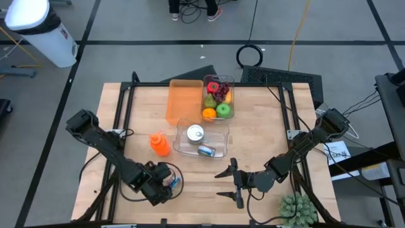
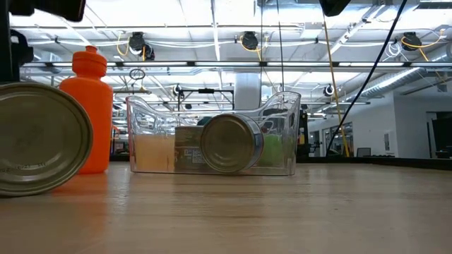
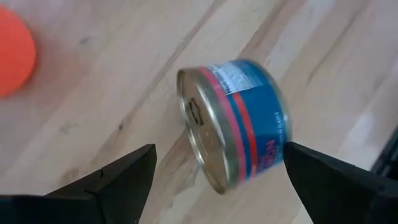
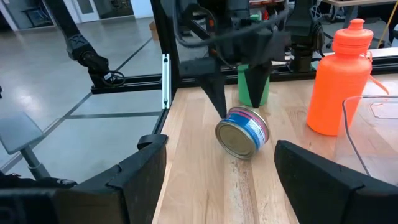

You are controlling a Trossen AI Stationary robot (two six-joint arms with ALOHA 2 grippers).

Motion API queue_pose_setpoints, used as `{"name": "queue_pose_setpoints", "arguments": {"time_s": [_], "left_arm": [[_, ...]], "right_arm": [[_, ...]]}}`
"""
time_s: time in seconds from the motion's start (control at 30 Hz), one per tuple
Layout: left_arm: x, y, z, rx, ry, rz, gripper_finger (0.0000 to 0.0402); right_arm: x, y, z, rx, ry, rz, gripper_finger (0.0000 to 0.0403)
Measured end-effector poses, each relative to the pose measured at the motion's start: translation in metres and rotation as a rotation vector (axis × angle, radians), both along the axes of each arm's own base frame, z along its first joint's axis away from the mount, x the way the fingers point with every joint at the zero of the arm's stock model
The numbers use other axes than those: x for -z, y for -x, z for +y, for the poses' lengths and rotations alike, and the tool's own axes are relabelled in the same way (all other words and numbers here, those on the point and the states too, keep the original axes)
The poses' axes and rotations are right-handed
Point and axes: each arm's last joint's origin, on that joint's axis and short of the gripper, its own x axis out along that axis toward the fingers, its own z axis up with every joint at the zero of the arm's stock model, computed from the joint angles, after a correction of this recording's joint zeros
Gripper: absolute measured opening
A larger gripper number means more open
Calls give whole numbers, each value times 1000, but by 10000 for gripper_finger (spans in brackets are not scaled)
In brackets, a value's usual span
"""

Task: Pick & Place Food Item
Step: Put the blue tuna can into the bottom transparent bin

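A blue-and-red labelled tin can (image 3: pixel 239 121) lies on its side on the wooden table, also seen in the high view (image 1: pixel 175 183) and the right wrist view (image 4: pixel 244 132). My left gripper (image 3: pixel 219 152) is open and points down over it, one finger on either side, and I see no contact. My right gripper (image 1: pixel 228 183) is open near the table's near edge, to the right of the can and facing it. A clear bin (image 1: pixel 201 140) at mid-table holds two more cans.
An orange bottle (image 1: pixel 159 144) stands left of the clear bin. Behind the bin are a flat orange container (image 1: pixel 185 101) and a clear tub of toy fruit (image 1: pixel 218 98). A green plant (image 1: pixel 297 209) sits at the near right corner. Bare wood lies between the grippers.
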Motion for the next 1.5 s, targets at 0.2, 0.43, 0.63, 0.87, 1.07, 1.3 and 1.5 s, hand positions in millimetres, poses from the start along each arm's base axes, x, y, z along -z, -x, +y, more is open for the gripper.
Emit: {"name": "queue_pose_setpoints", "arguments": {"time_s": [0.2, 0.43, 0.63, 0.87, 1.07, 1.3, 1.5], "left_arm": [[12, -6, 0, -6, -5, 43, 363], [14, -9, 1, 28, -43, 27, 363], [14, -11, 4, 17, -53, 21, 363], [14, -20, 16, -155, -58, -26, 363], [13, -25, 23, -143, -84, -34, 363], [13, -33, 35, -35, -149, -19, 363], [14, -36, 41, -33, -155, -8, 363]], "right_arm": [[0, 0, 0, 0, 0, 0, 281], [0, 0, 0, 0, 0, 0, 281], [0, 0, 0, 0, 0, 0, 281], [0, 0, 0, 0, 0, 0, 281], [0, 0, 0, 0, 0, 0, 281], [0, 0, 0, 0, 0, 0, 281], [0, 0, 0, 0, 0, 0, 281]]}}
